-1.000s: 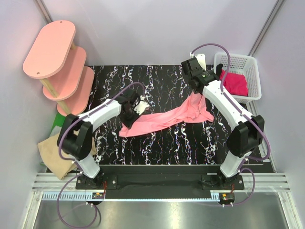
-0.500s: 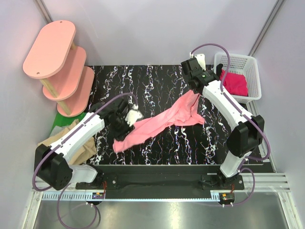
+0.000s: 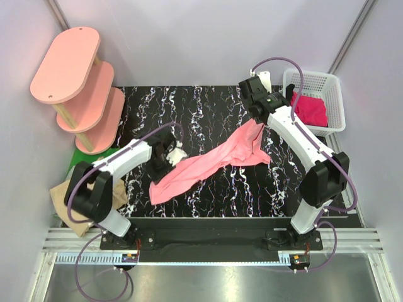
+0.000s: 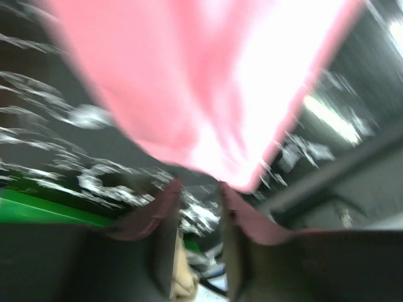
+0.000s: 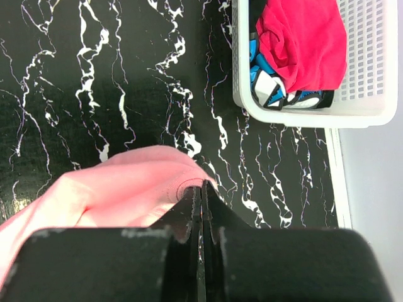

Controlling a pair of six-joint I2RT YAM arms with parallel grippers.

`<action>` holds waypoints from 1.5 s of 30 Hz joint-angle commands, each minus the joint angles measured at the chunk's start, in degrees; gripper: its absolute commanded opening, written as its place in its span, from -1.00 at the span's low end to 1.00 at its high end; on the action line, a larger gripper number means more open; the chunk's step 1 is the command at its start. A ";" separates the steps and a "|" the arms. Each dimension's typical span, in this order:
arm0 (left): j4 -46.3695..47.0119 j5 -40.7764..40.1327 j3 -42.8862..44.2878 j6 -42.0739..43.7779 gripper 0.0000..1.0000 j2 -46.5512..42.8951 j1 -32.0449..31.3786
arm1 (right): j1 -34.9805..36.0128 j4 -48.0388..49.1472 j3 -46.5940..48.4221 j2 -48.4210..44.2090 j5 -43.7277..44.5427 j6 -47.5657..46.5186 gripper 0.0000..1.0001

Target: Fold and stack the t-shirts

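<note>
The salmon-pink t-shirt (image 3: pixel 208 163) lies stretched diagonally across the black marbled table. My right gripper (image 3: pixel 257 126) is shut on its far right end, pinched at the tips (image 5: pixel 201 185), with the cloth (image 5: pixel 119 189) bunched to their left. My left gripper (image 3: pixel 169 156) sits over the shirt's near left part. In the blurred left wrist view its fingers (image 4: pixel 200 185) stand apart with table showing between them, and the shirt (image 4: pixel 208 82) is just beyond the tips. The magenta-red t-shirt (image 3: pixel 308 108) lies in the basket (image 5: pixel 302 38). The tan-beige t-shirt (image 3: pixel 69 195) lies crumpled off the table's left edge.
The white lattice basket (image 3: pixel 334 82) stands at the far right corner; in the right wrist view (image 5: pixel 371 113) it also holds a blue and white item (image 5: pixel 271 88). The pink oval shelf boards (image 3: pixel 69 63) stand at the far left. A green patch (image 3: pixel 79 160) lies under them.
The left gripper has moved toward the near left, and the shirt's left end has trailed down toward the near edge. The right gripper has kept its grip and barely moved.
</note>
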 commanded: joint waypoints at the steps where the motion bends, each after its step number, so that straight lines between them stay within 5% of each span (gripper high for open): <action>1: 11.43 -7.42 7.42 -6.73 -0.49 7.52 3.18 | 0.75 0.06 2.33 -0.65 0.04 0.31 -1.00; 10: 10.12 -4.01 5.86 -6.56 -0.58 13.17 0.29 | 0.92 0.06 2.60 -0.39 0.48 0.13 -1.00; 29: 4.07 0.13 5.41 -4.37 0.18 7.81 1.86 | 1.19 0.06 2.60 -0.30 0.66 -0.30 -1.00; 45: -3.69 7.70 1.90 -2.51 0.08 2.34 1.95 | 1.19 0.06 3.21 -0.47 0.83 -0.48 -1.00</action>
